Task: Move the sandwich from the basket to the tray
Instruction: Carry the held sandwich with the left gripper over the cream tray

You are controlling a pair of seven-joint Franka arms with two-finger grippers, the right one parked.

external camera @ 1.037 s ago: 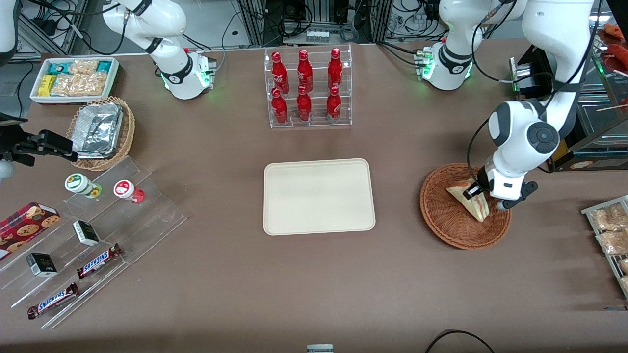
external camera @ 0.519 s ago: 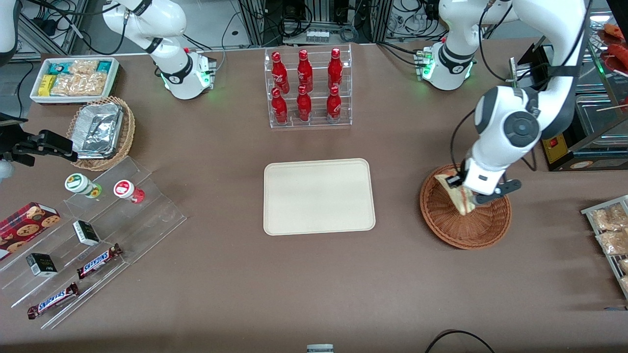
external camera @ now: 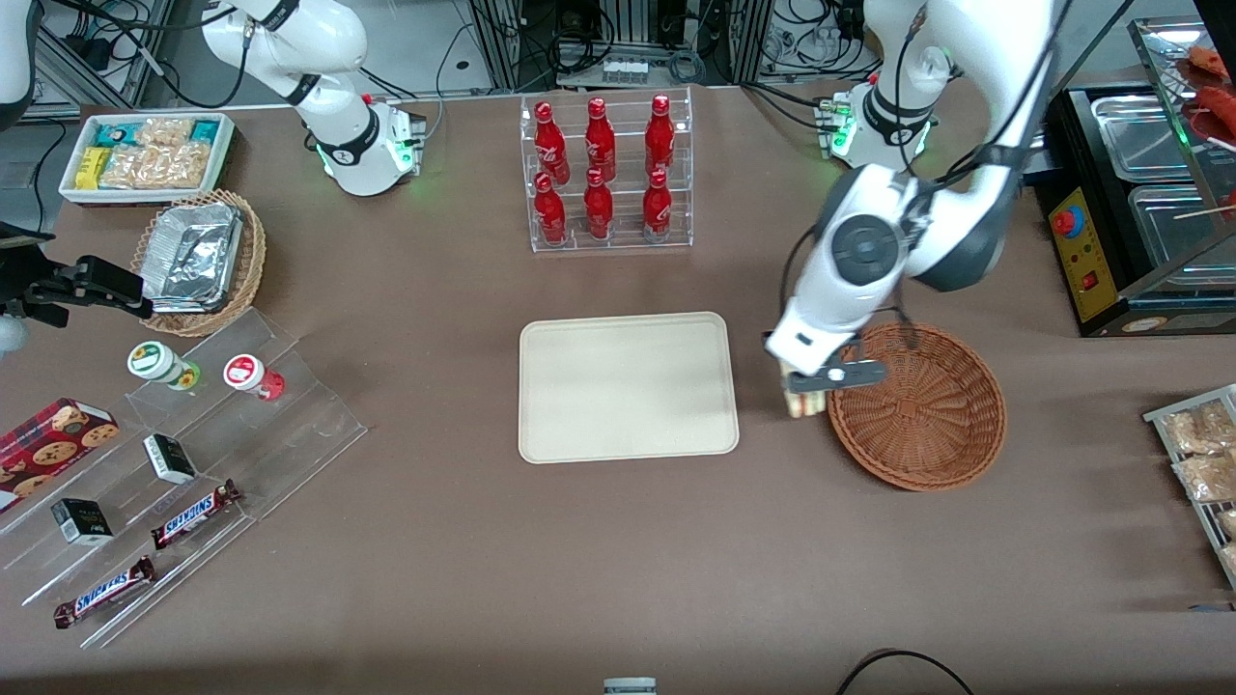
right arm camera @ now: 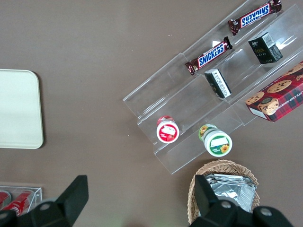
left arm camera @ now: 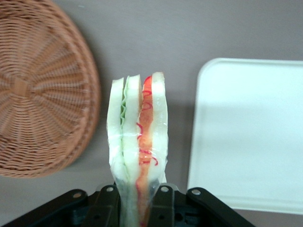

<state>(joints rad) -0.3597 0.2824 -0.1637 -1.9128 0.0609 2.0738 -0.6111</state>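
Between the tray [external camera: 628, 386] and the basket [external camera: 917, 405], above the brown counter [external camera: 618, 560], hangs the left arm's hand [external camera: 809, 384], clamped on the sandwich [external camera: 804, 401]. From the front I see only a bit of pale bread poking out below the hand, just beside the basket's rim and a short way off the tray's edge.

The wrist camera gives the better look: the sandwich [left arm camera: 138, 151] is pinched near one end between the two black fingers [left arm camera: 106, 205], its cut edge facing the lens, with green filling in one seam and red-orange in the other between the white slices. The woven basket [left arm camera: 42, 90] lies to one side of it and the cream tray [left arm camera: 251, 137] to the other, bare counter underneath.

Nothing lies in the basket, and the tray holds nothing yet. Farther from the front camera than the tray stands a clear rack of red bottles [external camera: 603, 174].
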